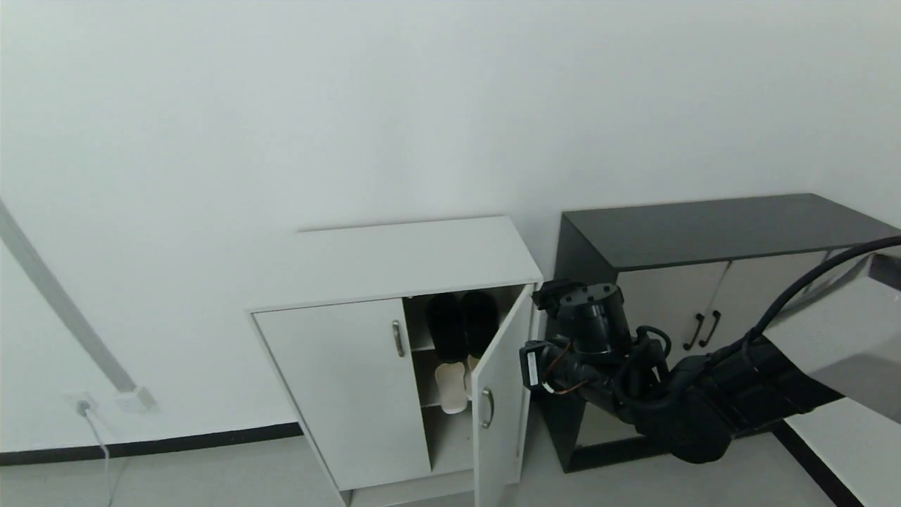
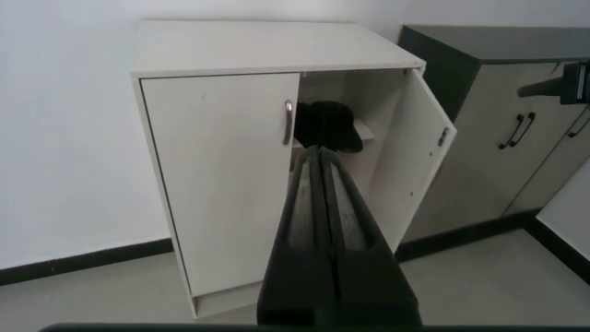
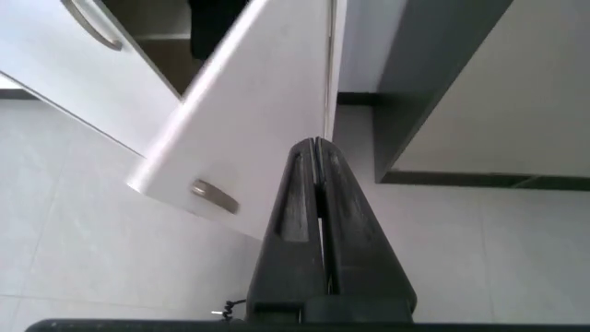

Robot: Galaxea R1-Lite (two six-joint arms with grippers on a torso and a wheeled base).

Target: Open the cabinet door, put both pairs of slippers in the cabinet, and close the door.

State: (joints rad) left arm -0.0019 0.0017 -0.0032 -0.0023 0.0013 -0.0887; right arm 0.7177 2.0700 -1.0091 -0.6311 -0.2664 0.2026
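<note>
Wall (image 1: 281, 105): plain white, filling most of your head view; a grey conduit (image 1: 56, 303) slants down it to a socket (image 1: 83, 405) on your far left.
Floor (image 1: 211, 479): pale tile, with a black skirting (image 1: 176, 445) where it meets the wall.
Sideboard (image 1: 704, 225): dark-topped and low, standing just right of the cabinet against the same wall.
Cabinet (image 1: 415, 257): white, two doors, standing on the floor against the wall.
Left door (image 1: 338, 394): shut.
Right door (image 1: 500, 394): swung partly open toward you, its handle (image 1: 487, 408) facing out.
Right arm (image 1: 633, 366): black, just beside the right door's outer face, in front of the sideboard.
Black slippers (image 1: 462, 324): a pair side by side on the cabinet's upper shelf, seen through the gap.
Pale slippers (image 1: 452, 386): on the shelf below the black pair.
Right claw (image 3: 317, 146): clenched on nothing, tips close to the right door's outer face; you cannot tell whether they touch.
Left claw (image 2: 319, 152): clenched, empty, well back from the cabinet and pointing at its front.
</note>
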